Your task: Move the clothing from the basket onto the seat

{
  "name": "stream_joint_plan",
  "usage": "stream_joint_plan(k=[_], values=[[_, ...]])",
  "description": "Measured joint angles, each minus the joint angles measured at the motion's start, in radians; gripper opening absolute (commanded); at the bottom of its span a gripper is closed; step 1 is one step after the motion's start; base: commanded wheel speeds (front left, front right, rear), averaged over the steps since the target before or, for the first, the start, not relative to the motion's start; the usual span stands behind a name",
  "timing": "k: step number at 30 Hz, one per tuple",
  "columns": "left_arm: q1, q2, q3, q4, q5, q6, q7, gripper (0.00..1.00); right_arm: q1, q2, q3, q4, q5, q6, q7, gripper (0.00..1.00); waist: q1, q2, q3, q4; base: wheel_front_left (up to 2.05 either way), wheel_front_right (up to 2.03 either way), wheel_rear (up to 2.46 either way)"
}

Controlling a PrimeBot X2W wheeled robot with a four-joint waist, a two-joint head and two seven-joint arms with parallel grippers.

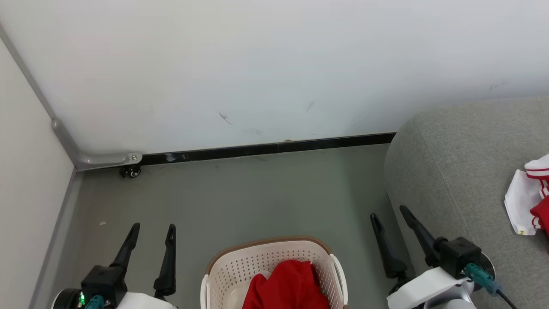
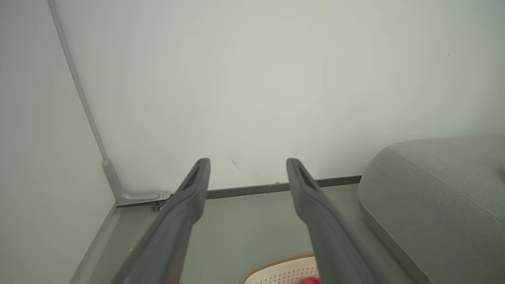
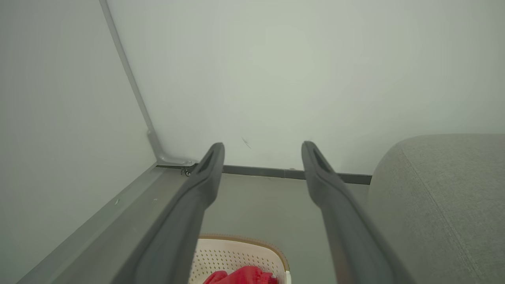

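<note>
A corner of a room, seen from the robot's head camera looking down. At far left a pale side panel (image 1: 25,171) meets a white wall (image 1: 257,64). A grey metal bracket (image 1: 107,159) runs along the foot of the corner, and a small black caster wheel (image 1: 131,171) sits under it on the grey-green floor (image 1: 257,193). A black baseboard strip (image 1: 274,148) lines the bottom of the wall.

At lower left, the left gripper (image 1: 154,226) hovers over bare floor, its two long dark fingers spread apart with nothing between them.

At bottom centre stands a cream perforated laundry basket (image 1: 240,266) with a brown rim and white side handles. A crumpled red garment (image 1: 287,283) lies inside it, filling the right part of what shows.

Right of the basket, the right gripper (image 1: 388,212) is also spread wide and empty, its fingers beside the near left edge of the sofa.

The grey woven sofa (image 1: 463,171) with rounded edges fills the right side. On its seat, at the far right edge of the view, lies a red-and-white garment (image 1: 525,201) with thin red stripes, partly cut off.
</note>
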Motion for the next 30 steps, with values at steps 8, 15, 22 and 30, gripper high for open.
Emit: stream_joint_plan(k=[8, 15, 22, 30], values=[[0.035, -0.006, 0.011, 0.004, 0.008, -0.001, 0.000, 1.00, 0.038, 0.007, -0.003, -0.017, -0.019, 0.000, 0.017, 1.00, 0.0000, 0.0000, -0.017, -0.013, 0.00, 0.00, 0.00], [0.037, -0.009, 0.033, 0.004, 0.021, -0.001, 0.000, 1.00, 0.071, 0.012, -0.022, -0.033, -0.019, 0.000, 0.034, 1.00, 0.0000, -0.0001, -0.019, -0.021, 0.00, 0.00, 0.00], [0.040, -0.012, 0.038, 0.006, 0.039, -0.001, 0.000, 1.00, 0.088, 0.016, -0.026, -0.053, -0.027, 0.000, 0.048, 1.00, 0.0000, -0.0001, -0.018, -0.023, 0.00, 0.00, 0.00], [0.053, -0.011, 0.040, 0.012, 0.066, -0.001, 0.000, 1.00, 0.089, 0.018, -0.029, -0.074, -0.028, 0.000, 0.058, 1.00, 0.0000, 0.0000, -0.016, -0.028, 0.00, 0.00, 0.00]])
